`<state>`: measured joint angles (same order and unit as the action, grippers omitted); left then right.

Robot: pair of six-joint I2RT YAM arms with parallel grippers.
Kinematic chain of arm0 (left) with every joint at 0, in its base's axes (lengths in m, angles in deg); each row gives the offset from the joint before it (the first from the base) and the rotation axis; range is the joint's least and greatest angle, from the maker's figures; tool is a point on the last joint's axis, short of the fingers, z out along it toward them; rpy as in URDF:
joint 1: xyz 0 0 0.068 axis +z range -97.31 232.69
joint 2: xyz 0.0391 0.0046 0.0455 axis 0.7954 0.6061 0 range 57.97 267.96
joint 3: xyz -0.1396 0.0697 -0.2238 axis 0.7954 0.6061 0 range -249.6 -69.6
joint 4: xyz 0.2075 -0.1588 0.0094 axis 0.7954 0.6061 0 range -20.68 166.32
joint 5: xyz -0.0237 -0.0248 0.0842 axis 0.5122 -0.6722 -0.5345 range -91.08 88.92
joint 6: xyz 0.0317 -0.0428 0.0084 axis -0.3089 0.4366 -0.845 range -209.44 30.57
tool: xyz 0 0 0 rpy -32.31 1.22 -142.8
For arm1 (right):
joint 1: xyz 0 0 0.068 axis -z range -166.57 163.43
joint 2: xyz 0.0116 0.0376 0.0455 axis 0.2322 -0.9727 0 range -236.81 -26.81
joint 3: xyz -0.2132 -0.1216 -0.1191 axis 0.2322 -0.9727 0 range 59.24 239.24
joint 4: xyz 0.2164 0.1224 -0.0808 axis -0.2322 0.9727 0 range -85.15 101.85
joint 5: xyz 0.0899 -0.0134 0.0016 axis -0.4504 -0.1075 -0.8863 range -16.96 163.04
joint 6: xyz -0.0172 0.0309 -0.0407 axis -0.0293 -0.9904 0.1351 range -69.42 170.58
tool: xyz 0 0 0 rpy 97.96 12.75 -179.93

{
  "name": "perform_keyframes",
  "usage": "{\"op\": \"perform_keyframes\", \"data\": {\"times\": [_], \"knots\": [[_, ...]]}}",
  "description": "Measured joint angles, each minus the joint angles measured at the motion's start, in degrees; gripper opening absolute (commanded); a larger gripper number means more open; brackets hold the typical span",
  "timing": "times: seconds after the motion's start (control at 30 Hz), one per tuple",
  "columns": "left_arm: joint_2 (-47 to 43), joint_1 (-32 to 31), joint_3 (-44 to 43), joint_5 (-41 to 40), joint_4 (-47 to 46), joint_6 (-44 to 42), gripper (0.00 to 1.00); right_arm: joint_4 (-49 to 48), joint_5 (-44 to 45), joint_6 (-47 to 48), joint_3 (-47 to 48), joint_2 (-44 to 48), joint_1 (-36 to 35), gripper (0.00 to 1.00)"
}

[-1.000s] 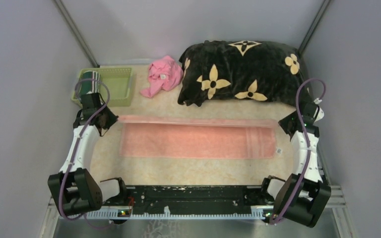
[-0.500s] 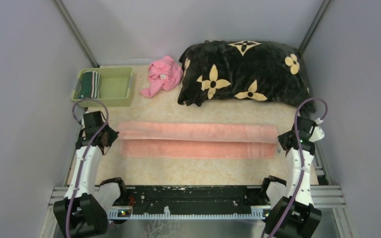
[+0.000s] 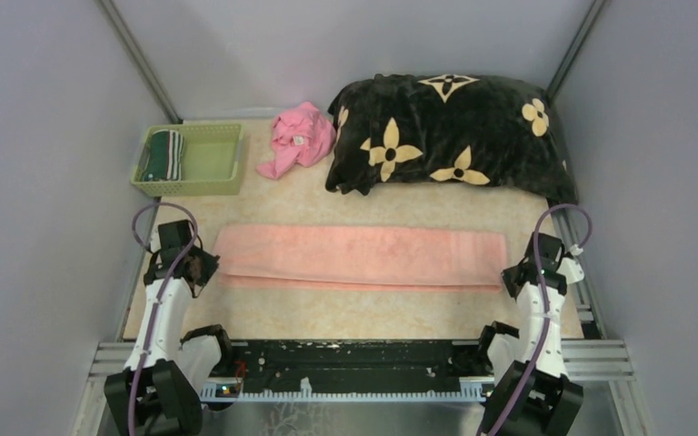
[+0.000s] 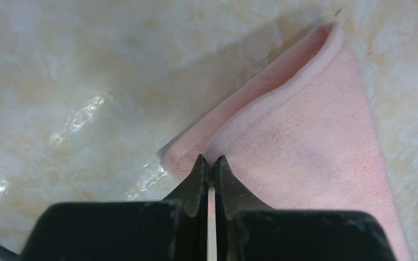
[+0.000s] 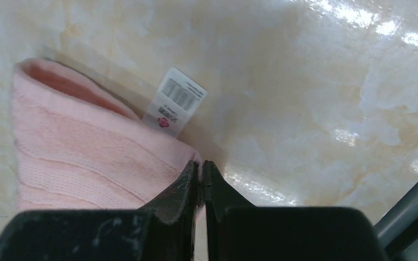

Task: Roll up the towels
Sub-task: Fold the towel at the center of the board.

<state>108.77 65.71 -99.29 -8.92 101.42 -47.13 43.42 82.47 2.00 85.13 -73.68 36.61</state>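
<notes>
On the beige marbled worktop point(image 3: 363, 313) I see the long pale salmon-pink terry towel point(image 3: 360, 257) folded lengthwise, flat, mid-worktop. Left pincer point(image 4: 208, 163) clenched on its left corner, right pincer point(image 5: 201, 166) clenched on its right corner beside the white tag point(image 5: 174, 101). Dark green white-striped towel point(image 3: 164, 155) sits in the light green basket point(image 3: 191, 189), far left

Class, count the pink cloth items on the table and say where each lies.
2: the salmon-pink towel, held between left gripper and right gripper; a crumpled pink cloth beside the black pillow, which could hide more.
</notes>
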Motion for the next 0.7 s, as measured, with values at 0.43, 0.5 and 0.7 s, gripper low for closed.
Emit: {"op": "perform_keyframes", "data": {"times": [0.43, 0.5, 0.7], "knots": [[-0.57, 0.28, 2.95, -0.7, 0.31, 4.02, 0.0, -3.04, 1.29, -0.48, -3.5, -1.6, 0.26, 0.09], [-1.29, 0.26, 2.95, -0.94, 0.74, 4.2, 0.0, -2.95, 1.51, -0.44, -3.48, -1.42, 0.26, 0.08], [-2.29, 0.26, 0.17, -1.99, 3.91, 4.22, 0.0, -0.98, 2.58, -0.5, -2.12, 0.96, 0.26, 0.08]]}}
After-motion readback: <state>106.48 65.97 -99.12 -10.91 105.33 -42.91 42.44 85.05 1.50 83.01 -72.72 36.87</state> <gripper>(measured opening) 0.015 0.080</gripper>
